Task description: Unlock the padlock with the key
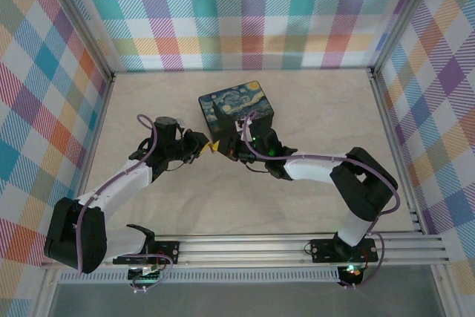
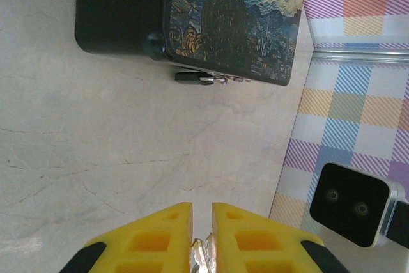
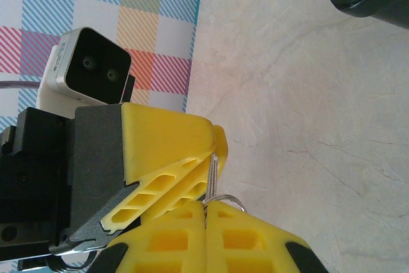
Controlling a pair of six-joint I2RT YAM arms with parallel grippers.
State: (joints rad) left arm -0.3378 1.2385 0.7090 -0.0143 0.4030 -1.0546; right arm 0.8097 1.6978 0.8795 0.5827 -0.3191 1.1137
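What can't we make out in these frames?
Top view: key hidden where left hand and right hand meet.
Right wrist view: fingers cover most of the metal piece right hand holds.
Left wrist view: bottom edge cuts off left hand's grip.

The top camera looked down from above and behind the arms [image 1: 122, 180] at the whole table [image 1: 223, 206]. The wrist cameras sat low and close behind the left tool [image 2: 202, 214] and the right tool [image 3: 206, 214], facing each other; all views shared the painted tin [image 1: 236, 108].
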